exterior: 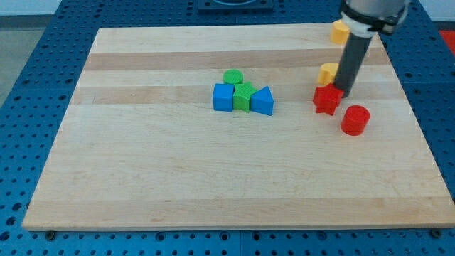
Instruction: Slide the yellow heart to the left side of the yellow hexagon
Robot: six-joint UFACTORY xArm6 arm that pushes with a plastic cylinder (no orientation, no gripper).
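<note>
my tip [346,92] between yellow heart [328,72], red star [327,99]

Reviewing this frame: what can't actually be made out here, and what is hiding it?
- My tip: the camera view does not show whether it touches the yellow block at its left or the red star-like block.
- That yellow block: the rod covers its right edge, so heart or hexagon is unclear.
- Upper yellow block: the arm covers its right part, shape uncertain.
- Green block in the cluster: too small to name its shape.
</note>
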